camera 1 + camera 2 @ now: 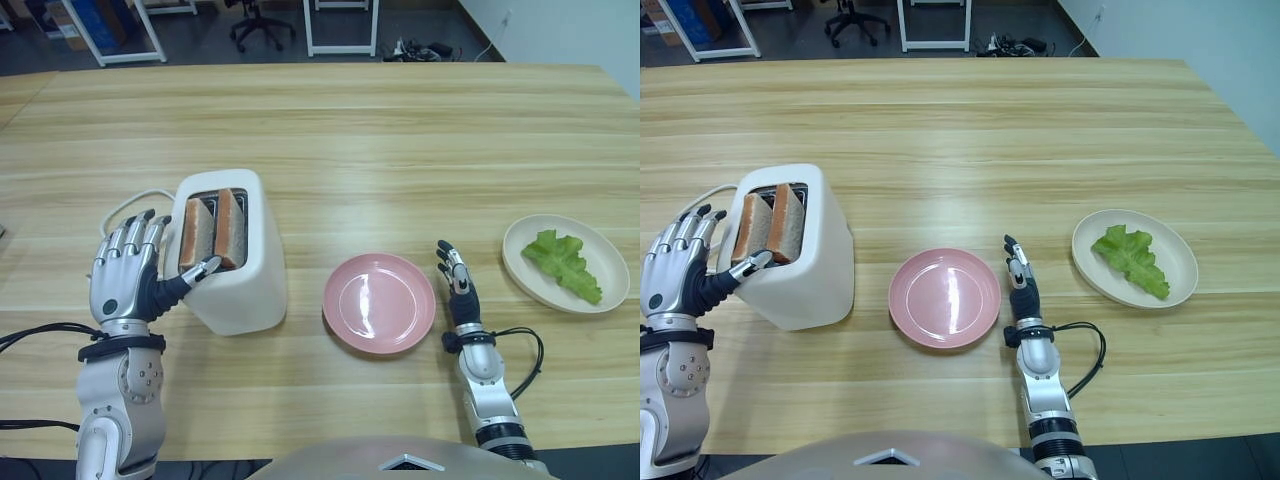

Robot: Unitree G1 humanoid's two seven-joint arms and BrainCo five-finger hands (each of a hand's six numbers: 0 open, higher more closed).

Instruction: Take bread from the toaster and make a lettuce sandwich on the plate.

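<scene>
silver and black robot hand, black cables

One toaster stands on the wooden surface, touching the left hand, with two bread slices upright in its slots. Two plates share the surface: one pink plate just to the left of the right hand, and one cream plate to that hand's right, bearing a single lettuce leaf.
</scene>
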